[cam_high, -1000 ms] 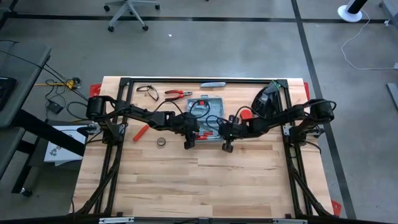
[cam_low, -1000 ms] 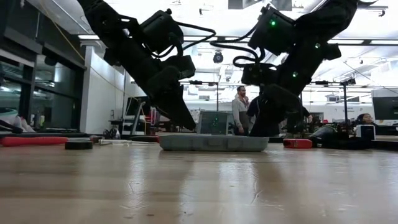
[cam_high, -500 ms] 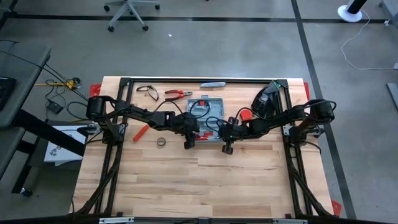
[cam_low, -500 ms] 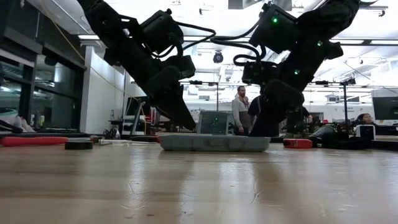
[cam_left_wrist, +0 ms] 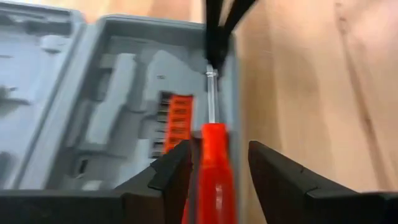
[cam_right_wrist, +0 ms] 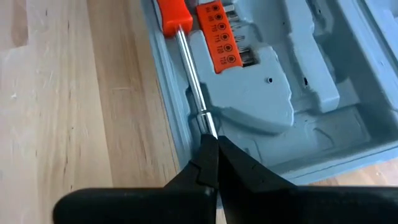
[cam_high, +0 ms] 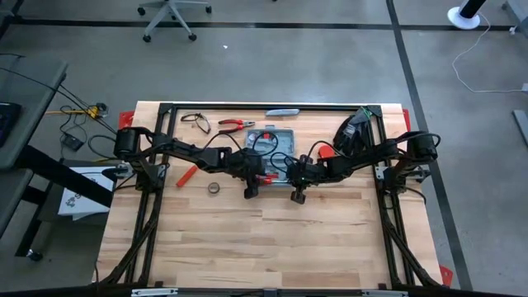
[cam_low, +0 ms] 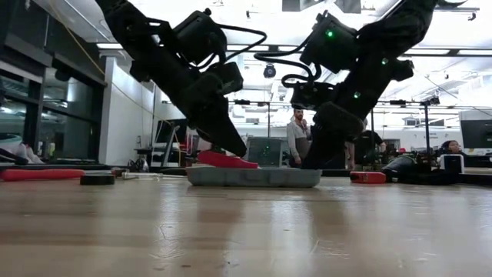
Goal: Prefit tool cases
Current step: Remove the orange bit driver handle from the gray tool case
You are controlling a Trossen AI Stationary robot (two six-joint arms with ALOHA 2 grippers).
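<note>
Left fingers (cam_left_wrist: 177, 171) astride red-handled screwdriver (cam_left_wrist: 213, 165)

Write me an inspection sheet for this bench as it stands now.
Surface: wooden table, bare over its near half.
Job's things: tool case lies open, a bit holder seated inside; a red-handled screwdriver rests along its near edge.
Clutter: red-handled pliers, glasses, a red tool, a small ring and a black object at the far right.
Grippers: left gripper straddles the screwdriver handle, fingers apart; right gripper is shut, its tip at the shaft's end.
Cables: black cable loop over the case.
Surroundings: a person stands behind the table; office chair on the floor.
</note>
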